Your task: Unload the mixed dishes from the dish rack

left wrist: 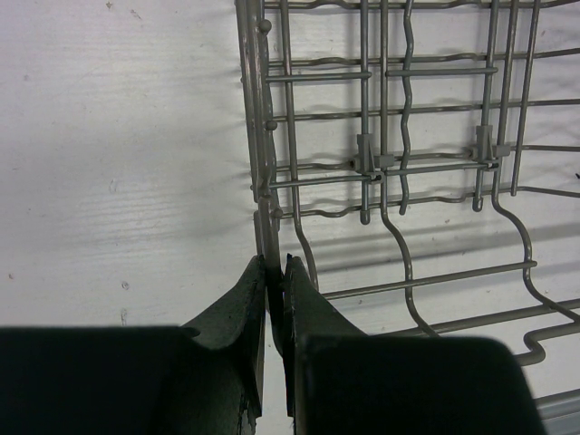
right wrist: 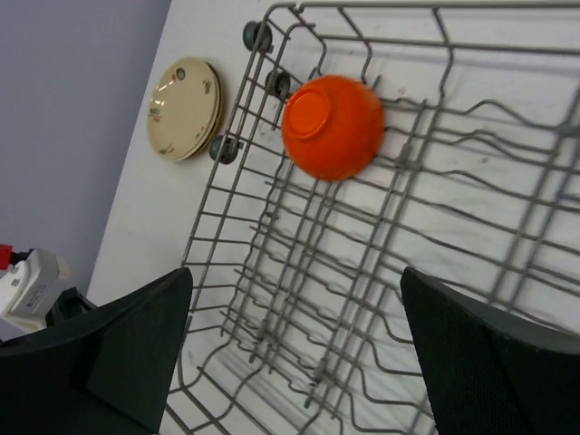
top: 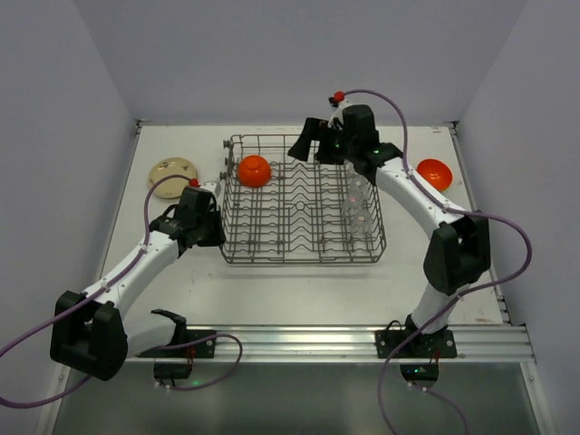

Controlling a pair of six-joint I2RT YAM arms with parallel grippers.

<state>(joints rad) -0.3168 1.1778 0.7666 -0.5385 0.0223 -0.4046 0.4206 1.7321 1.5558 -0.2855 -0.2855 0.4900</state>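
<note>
The left gripper point(left wrist: 275, 267) is pinched almost fully closed, with only a sliver of gap, and the top rim wire of the dish rack point(left wrist: 256, 136) passes between its fingertips. It holds the rack's left wall at the top, near the front corner. The left arm runs low from its base at the near left, its forearm angles up across the table point(top: 299, 290), and its wrist is turned toward the rack.

The right gripper point(right wrist: 297, 281) is spread wide and holds nothing. It hangs above the rack's far rim and points left and down into the basket. The right arm has its elbow raised at the right side, and its forearm slants back over the rack's far right corner.

The rack sits mid-table, square to the table edges. An orange bowl point(right wrist: 333, 127) lies upside down in its far left corner (foot ring up, tipped a little toward the right wrist camera). Clear glasses point(top: 359, 204) stand along the rack's right side. Small black knobs point(right wrist: 256, 36) stud the left wall.

Outside the rack, stacked beige plates point(right wrist: 184, 109) lie flat on the table just left of that wall. A second orange bowl point(top: 435, 172) sits mouth-up to the right of the rack.
</note>
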